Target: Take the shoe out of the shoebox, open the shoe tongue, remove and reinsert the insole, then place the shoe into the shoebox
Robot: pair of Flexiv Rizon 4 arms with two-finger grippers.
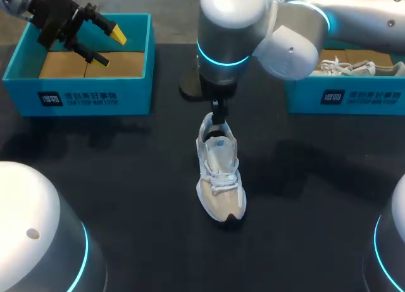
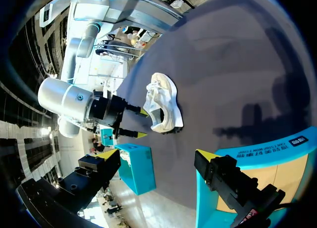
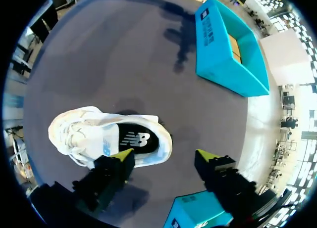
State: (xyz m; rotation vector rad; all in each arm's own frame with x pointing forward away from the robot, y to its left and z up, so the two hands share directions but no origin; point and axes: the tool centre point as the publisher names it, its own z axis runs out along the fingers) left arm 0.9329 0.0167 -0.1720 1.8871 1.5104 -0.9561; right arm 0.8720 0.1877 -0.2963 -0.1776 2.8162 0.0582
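**Shoe out on the counter, both pincers open**

The shoe stands upright on its sole on the dark counter, outside both boxes. Its heel lies just under the right pincer and its toe points away from that pincer, toward the near edge. The right pincer hangs over the heel with its fingers spread wide and nothing gripped. One yellow tip sits over the shoe's side by the collar, and the other is over bare counter beside the heel. Whether the first tip touches the shoe cannot be told. The black insole shows inside the shoe's opening, ahead of that tip, and the laces are still tied across the tongue further on.

The left pincer is well apart from the shoe, open and empty, with its fingers held above the left shoebox, whose cardboard floor shows below them. The right shoebox stands beside the right arm, and a second shoe lies in it
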